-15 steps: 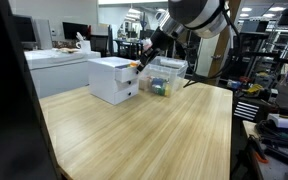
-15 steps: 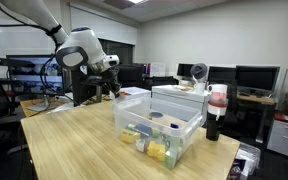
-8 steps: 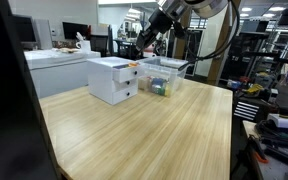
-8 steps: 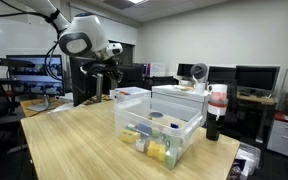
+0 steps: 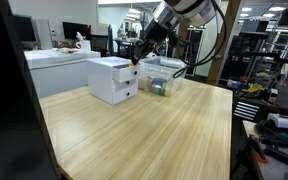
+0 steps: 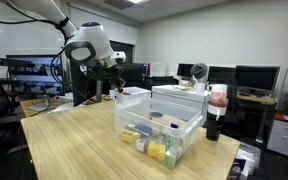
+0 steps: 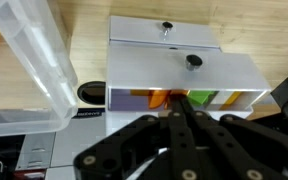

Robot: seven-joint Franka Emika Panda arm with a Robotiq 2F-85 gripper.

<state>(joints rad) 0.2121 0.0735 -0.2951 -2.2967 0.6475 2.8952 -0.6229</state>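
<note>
A white two-drawer unit stands on the wooden table, behind the bin in an exterior view. In the wrist view each drawer front has a dark knob. Below the fronts a strip of orange, green and purple pieces shows. My gripper is shut with nothing visible between its fingers, and its tips point at that strip. In both exterior views the gripper is at the front of the unit's top drawer. A clear plastic bin with small coloured items sits beside the unit.
The bin's rim fills the left of the wrist view, with a dark round disc on the table beside it. A red-capped bottle stands by the bin. Desks, monitors and shelving surround the table.
The arm lifted away from the drawer unit, then came back down to it. The jaws stayed shut throughout.
</note>
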